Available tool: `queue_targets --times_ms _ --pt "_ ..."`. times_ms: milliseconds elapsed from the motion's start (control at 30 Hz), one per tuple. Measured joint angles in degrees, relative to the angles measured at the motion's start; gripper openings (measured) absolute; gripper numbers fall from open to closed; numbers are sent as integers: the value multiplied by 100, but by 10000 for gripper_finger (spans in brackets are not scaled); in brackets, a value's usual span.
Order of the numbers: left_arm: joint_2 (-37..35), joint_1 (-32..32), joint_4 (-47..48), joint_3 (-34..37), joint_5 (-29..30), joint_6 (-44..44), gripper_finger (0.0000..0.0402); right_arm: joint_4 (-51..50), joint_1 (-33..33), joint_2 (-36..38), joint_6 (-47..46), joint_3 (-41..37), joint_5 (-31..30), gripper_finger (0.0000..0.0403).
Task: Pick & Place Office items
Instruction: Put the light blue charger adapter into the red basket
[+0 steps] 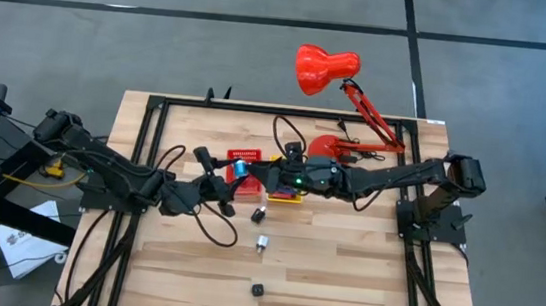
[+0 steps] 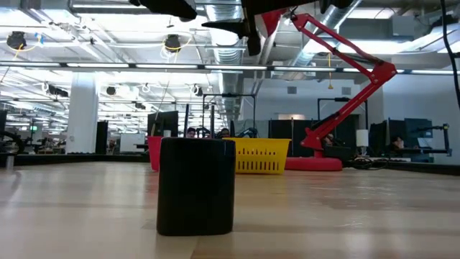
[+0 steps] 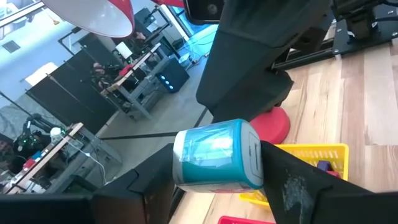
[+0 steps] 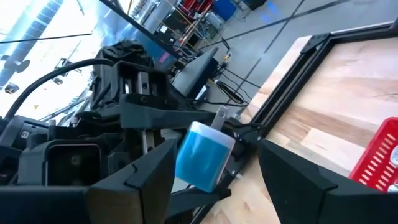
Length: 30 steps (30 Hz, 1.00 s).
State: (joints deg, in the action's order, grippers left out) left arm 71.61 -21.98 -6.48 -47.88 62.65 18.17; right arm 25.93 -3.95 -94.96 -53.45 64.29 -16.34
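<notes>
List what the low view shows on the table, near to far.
Black box-shaped piece → yellow bin → red lamp's base.

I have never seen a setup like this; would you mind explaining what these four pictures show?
Two dark robot arms work at a wooden table. One picture looks straight down, one looks level across the tabletop, and two come from cameras on the wrists. The arms meet mid-table near a red bin and a yellow bin, with a red desk lamp behind. The left gripper holds a light blue piece in the air. The right gripper has its open fingers on either side of it. Loose on the wood lie a white piece and a black piece, the latter close up in the level picture.
</notes>
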Motion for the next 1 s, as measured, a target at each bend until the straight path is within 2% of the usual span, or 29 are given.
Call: queue_targets --times_ms 133,467,800,1000 --pt "0 0 0 0 0 0 209 3 35 0 135 0 0 227" --pt "0 0 -2 0 2 -2 205 37 15 0 264 0 -2 284" --pt "0 34 0 0 -11 -2 203 2 2 -10 136 93 -4 286" --pt "2 116 -4 0 -37 -13 209 4 -20 -580 212 630 321 286"
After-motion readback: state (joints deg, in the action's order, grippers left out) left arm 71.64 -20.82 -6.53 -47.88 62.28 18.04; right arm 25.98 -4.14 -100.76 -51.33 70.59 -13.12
